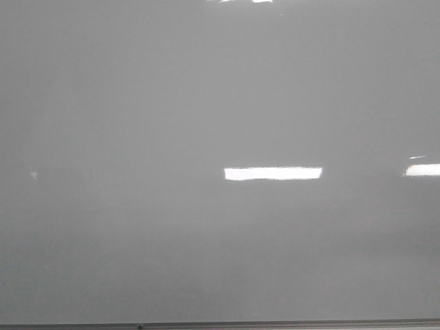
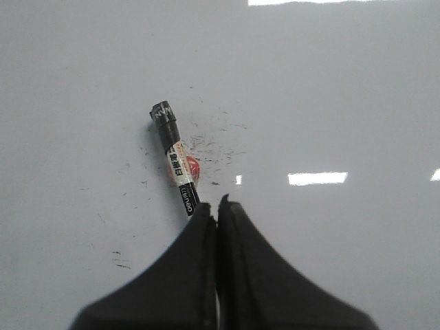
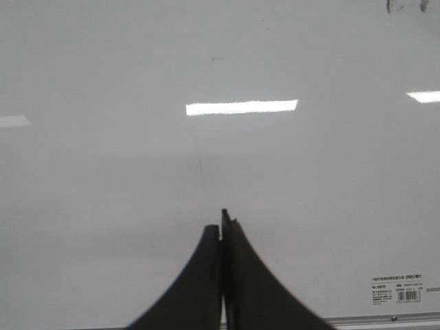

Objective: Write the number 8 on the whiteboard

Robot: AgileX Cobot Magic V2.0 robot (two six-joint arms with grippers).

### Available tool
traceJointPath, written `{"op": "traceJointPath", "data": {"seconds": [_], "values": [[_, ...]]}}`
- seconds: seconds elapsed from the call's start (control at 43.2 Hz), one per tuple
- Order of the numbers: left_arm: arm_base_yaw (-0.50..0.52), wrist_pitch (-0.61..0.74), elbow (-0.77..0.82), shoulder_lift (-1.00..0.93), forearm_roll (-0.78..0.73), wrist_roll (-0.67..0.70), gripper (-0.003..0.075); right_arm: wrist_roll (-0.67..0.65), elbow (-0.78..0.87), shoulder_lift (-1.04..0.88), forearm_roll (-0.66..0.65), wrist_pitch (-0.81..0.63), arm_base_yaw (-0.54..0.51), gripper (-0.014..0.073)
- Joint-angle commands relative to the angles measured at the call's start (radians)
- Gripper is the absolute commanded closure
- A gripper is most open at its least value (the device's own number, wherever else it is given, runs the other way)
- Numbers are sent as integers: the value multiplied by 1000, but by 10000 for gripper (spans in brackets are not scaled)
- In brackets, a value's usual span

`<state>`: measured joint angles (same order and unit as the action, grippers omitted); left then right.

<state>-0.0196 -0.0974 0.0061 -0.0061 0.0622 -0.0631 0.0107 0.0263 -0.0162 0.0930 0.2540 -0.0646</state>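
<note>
The whiteboard (image 1: 137,103) is a glossy pale grey surface that fills the front view, and no number 8 shows on it anywhere. Neither gripper shows in the front view. In the left wrist view a black marker (image 2: 177,161) with a white label and a red spot lies flat on the whiteboard (image 2: 344,103). My left gripper (image 2: 217,206) is shut and empty, its tips just past the marker's near end, which the left finger hides. My right gripper (image 3: 221,223) is shut and empty over the bare whiteboard (image 3: 103,69).
Small black smudges (image 2: 220,148) are scattered round the marker. A faint thin line (image 3: 201,168) runs ahead of the right gripper. A printed label (image 3: 404,289) sits by the board's metal frame edge (image 3: 385,319). The frame edge also runs along the front view's bottom (image 1: 275,323).
</note>
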Motion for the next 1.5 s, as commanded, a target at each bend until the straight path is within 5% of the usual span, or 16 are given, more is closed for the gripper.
{"op": "traceJointPath", "data": {"seconds": [0.0, 1.481], "values": [[2, 83, 14, -14, 1, 10, 741, 2, -2, -12, -10, -84, 0, 662], [2, 97, 14, -14, 1, 10, 741, 2, -3, -12, -11, -125, 0, 662]]}}
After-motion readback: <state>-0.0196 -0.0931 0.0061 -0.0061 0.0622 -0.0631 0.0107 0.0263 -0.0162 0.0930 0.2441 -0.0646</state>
